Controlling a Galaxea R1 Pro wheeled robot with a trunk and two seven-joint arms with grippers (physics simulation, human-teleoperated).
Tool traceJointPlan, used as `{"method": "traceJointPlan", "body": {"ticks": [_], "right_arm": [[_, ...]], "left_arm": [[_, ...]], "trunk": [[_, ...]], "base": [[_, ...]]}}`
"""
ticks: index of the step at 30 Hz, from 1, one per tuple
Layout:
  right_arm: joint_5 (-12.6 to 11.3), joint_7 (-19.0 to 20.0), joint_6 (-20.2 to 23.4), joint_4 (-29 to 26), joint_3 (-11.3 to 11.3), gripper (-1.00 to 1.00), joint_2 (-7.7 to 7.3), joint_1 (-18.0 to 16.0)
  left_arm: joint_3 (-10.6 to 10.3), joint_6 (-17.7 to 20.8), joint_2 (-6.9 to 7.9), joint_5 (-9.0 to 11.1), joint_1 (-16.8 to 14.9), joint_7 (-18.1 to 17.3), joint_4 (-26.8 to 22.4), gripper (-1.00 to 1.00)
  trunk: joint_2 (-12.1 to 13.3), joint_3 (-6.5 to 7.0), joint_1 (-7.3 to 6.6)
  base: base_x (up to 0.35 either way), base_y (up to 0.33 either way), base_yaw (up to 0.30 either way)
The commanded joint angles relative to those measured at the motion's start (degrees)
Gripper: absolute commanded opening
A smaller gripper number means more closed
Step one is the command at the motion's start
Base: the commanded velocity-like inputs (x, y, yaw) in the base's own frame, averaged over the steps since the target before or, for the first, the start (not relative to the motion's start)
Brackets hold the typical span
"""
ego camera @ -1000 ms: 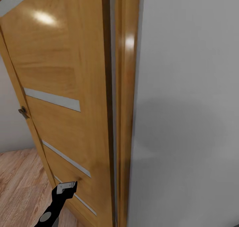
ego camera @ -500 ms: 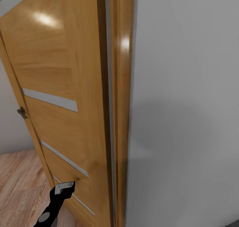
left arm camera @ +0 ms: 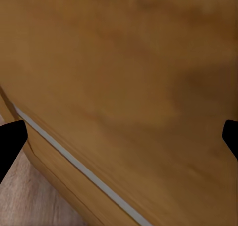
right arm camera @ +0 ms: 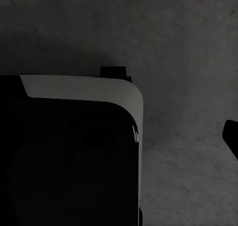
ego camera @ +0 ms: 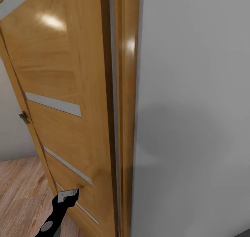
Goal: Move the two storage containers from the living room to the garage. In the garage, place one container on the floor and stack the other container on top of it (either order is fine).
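Observation:
The two storage containers are out of view. My left gripper point(ego camera: 67, 194) is low at the head view's bottom left, open and empty, its tips close to the lower part of a honey-coloured wooden door point(ego camera: 62, 74). The left wrist view has that gripper point(left arm camera: 119, 141) facing the door panel point(left arm camera: 129, 77), with the black fingertips point(left arm camera: 10, 139) wide apart. In the right wrist view one black fingertip point(right arm camera: 231, 136) sits far to the side above dark grey concrete floor point(right arm camera: 188, 47).
The door stands ajar against its wooden frame point(ego camera: 126, 108), with a handle point(ego camera: 24, 117) on its far edge. A plain pale grey wall point(ego camera: 194, 108) stands close on the right. Light wood-plank floor point(ego camera: 21, 192) lies left of the door. The robot's black and white base point(right arm camera: 74, 146) is below the right arm.
The whole picture has shifted a little to the left, so the camera has moved. My left gripper stays open by the door's lower part.

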Motion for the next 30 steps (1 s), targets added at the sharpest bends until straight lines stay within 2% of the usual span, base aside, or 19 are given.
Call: {"method": "traceJointPlan", "body": {"ticks": [1,30], "right_arm": [[0.0,0.2,0.2,-0.1,0.0,1.0,-0.01,0.0],[0.0,0.2,0.2,-0.1,0.0,1.0,-0.01,0.0]], "left_arm": [[-0.7,-0.2,-0.03,0.0,-0.1,-1.6,-0.3,1.0],[-0.7,-0.2,-0.03,0.0,-0.1,-1.7,-0.3,1.0]], "trunk": [[0.0,-0.04,0.0],[0.0,-0.04,0.0]], "base": [[0.0,0.0,0.0],[0.0,0.004,0.0]]}}
